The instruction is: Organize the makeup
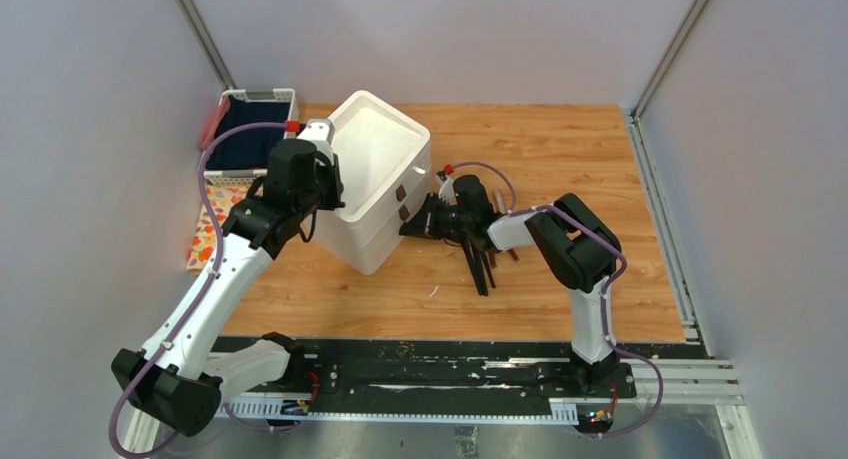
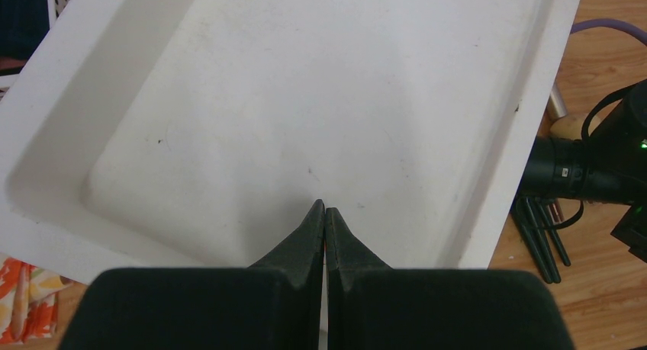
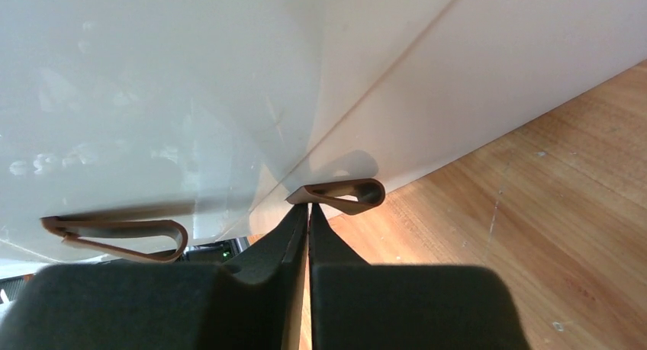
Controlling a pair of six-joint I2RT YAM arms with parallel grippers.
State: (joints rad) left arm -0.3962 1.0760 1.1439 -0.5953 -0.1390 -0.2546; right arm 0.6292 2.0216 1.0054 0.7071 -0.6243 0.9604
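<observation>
I've got the left gripper (image 2: 325, 207) and right gripper (image 3: 309, 207) both clenched, the right at a drawer pull (image 3: 339, 194). The black sticks (image 1: 479, 266) lie at its four o'clock, running twelve-to-six. That one's nearer.

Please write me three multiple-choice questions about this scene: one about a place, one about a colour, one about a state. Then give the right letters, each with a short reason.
1. Where do the black sticks lie?
A. inside a glass jar
B. on the wooden table, beside the white box
C. on top of the white box

2. Which colour are the drawer pulls?
A. blue
B. green
C. brown

3. How are the fingers of the left end effector?
A. shut, with nothing between them
B. wide open
C. shut on a sponge

Right letters:
1 B: the top view shows them on the wood next to the box.
2 C: the right wrist view shows brown loops.
3 A: the left wrist view shows the fingertips pressed together.
</observation>
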